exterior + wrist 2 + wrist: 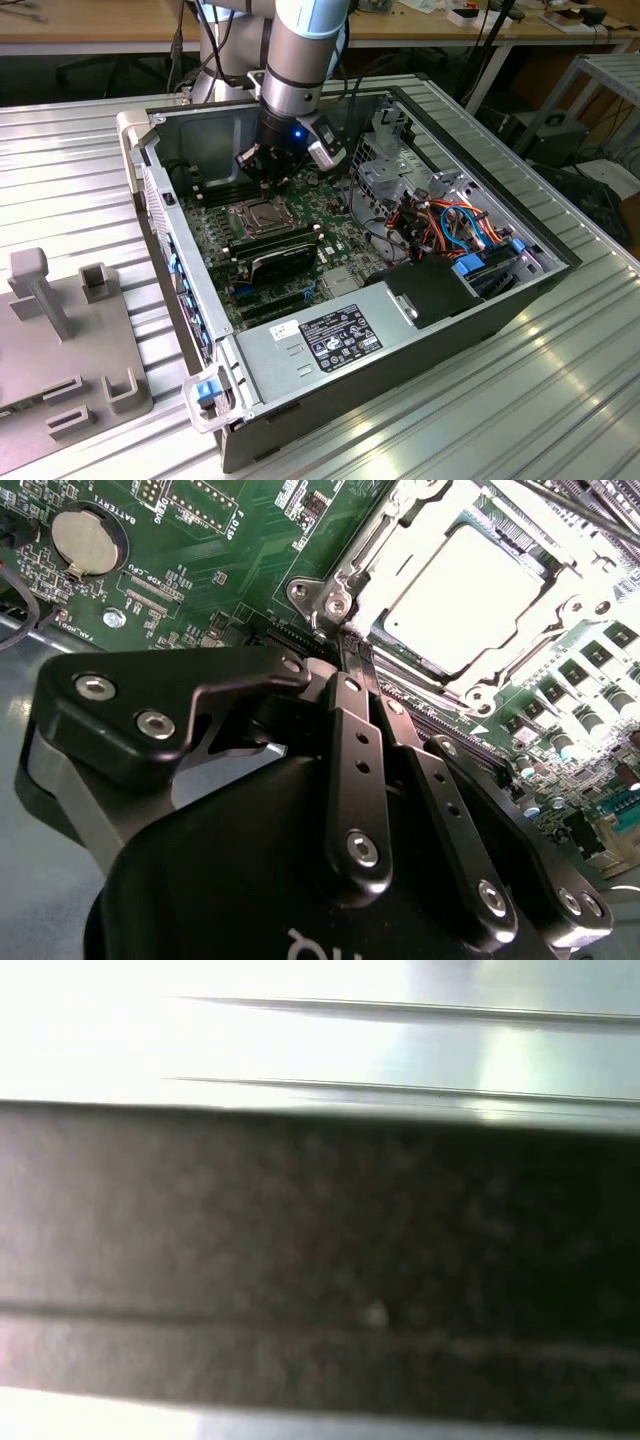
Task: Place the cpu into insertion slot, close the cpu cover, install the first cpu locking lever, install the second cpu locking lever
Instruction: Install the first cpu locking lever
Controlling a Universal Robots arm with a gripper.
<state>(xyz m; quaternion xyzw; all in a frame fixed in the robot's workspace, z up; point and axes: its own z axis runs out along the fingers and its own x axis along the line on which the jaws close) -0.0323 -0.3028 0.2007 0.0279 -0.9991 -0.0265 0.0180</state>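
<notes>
An open computer case [190, 300] lies on a ribbed metal table. The insertion slot [237, 212] sits in the green circuit board [230, 550]. The cpu [465, 595], silver-topped, lies inside the slot, seen also in the exterior view as the cpu [258, 214]. The cpu cover [545, 650] lies flat around it as a bright metal frame. My gripper [352, 652] is shut, its black fingers [345, 740] pressed together, the tips close to the socket's corner bracket [335, 605]. In the exterior view my gripper [263, 172] hangs just behind the socket.
Black memory sticks [280, 248] lie in front of the socket. A coin battery [85, 540] sits on the board. Coloured cables [450, 220] and a drive cage fill the case's right side. A power supply [330, 335] is at the front. A grey fixture [60, 330] stands on the table.
</notes>
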